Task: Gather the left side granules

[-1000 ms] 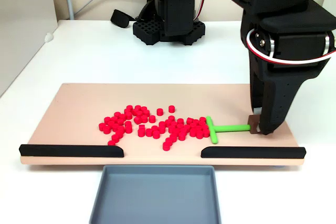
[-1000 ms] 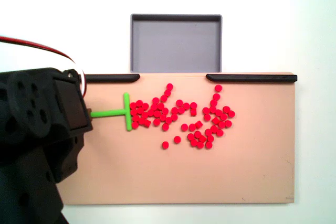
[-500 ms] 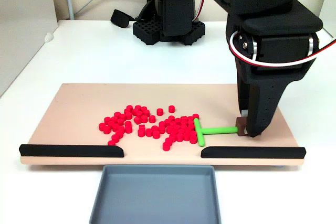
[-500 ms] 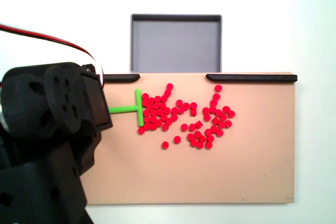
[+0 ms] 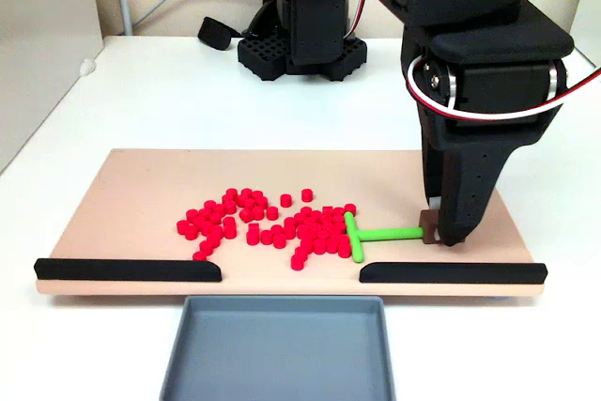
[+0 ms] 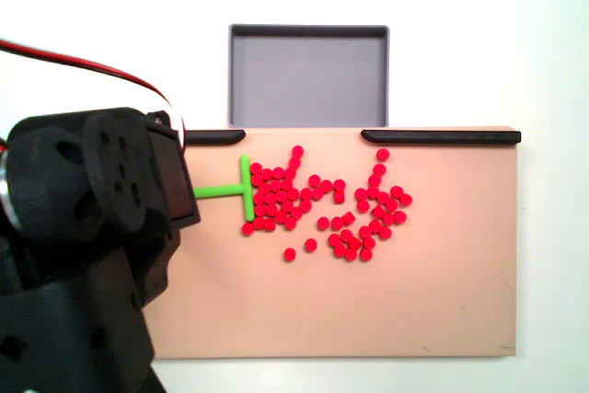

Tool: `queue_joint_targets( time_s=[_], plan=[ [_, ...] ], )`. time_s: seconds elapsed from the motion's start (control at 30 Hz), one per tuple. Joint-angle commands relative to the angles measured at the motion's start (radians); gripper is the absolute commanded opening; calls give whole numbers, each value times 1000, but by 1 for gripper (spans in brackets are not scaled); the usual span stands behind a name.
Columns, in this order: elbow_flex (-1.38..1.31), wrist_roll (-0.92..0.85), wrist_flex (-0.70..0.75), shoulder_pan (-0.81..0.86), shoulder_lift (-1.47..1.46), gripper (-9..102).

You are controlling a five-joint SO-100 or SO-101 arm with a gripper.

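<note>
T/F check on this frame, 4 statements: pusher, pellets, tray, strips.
1. The green T-shaped pusher has its crossbar against the red granules. True.
2. The grey tray holds several granules. False: it is empty; they all lie on the tan board.
3. The gripper holds the pusher's stem end. True.
4. The two black strips meet with no gap. False: a gap is open between them, facing the tray.
</note>
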Motion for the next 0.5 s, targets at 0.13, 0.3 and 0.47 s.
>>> queue_joint_targets(
  time_s=[0.13,0.3,0.47],
  plan=[
    [2,18,11,-23,84,0],
    [15,23,15,-43,129,0],
    [72,15,15,-57,219,0]
  ],
)
